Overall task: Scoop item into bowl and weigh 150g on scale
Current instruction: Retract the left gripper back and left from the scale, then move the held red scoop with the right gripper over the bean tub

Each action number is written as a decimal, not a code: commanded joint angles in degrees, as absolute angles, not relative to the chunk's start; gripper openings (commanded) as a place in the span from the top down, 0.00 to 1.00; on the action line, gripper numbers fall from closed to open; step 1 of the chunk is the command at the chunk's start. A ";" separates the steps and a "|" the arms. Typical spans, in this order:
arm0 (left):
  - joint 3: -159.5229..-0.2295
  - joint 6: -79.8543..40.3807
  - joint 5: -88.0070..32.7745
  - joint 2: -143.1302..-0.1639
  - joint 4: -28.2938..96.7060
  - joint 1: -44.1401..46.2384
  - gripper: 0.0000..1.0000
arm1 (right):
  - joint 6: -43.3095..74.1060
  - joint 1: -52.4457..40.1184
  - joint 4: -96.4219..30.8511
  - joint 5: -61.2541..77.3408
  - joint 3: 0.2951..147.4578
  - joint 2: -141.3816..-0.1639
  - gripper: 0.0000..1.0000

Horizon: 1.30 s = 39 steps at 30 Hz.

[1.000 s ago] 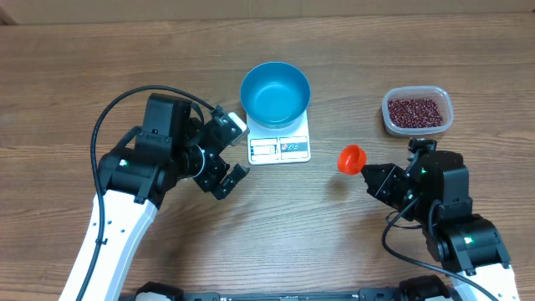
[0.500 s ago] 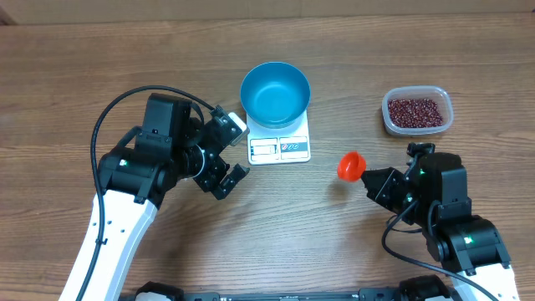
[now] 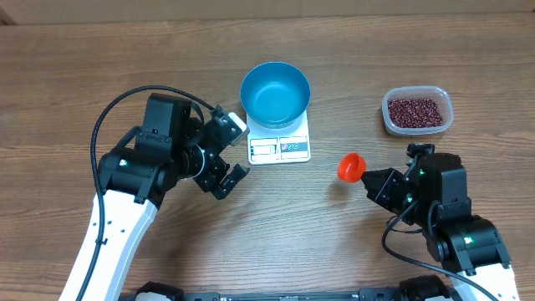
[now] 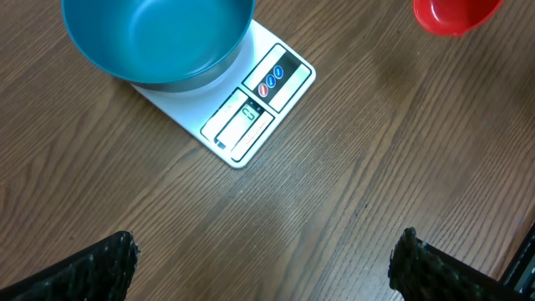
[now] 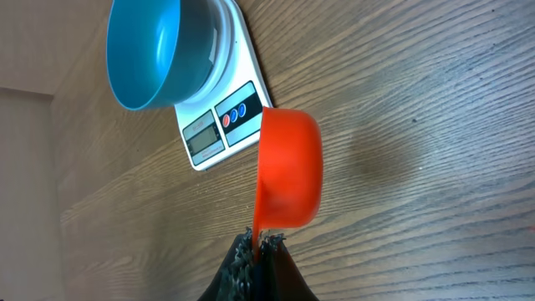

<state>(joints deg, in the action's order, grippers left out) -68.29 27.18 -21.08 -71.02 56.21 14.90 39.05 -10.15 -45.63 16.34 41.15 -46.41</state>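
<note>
Blue bowl (image 3: pixel 275 92) (round, upright) on white scale (image 3: pixel 280 149), red-brown beans (image 3: pixel 415 111) well apart, right.

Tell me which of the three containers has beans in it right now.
The clear plastic tub, at the far right: it holds the red-brown beans. The blue bowl on the scale is empty, and the red scoop shows none.

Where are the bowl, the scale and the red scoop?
bowl (image 3: pixel 275 92), overhead view, bare inner floor.
scale (image 3: pixel 280 149), overhead view, display panel.
red scoop (image 3: pixel 351 165), overhead view, middle of its cup.
</note>
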 commanded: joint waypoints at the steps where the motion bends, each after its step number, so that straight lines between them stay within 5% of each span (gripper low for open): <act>1: -69.69 27.00 -22.31 -71.24 56.36 14.63 0.00 | 39.22 -9.89 -45.39 16.64 42.39 -46.15 0.96; 39: -69.69 27.00 -22.31 -71.24 56.34 14.63 0.00 | 39.00 -9.89 -45.23 10.94 42.39 -46.15 0.96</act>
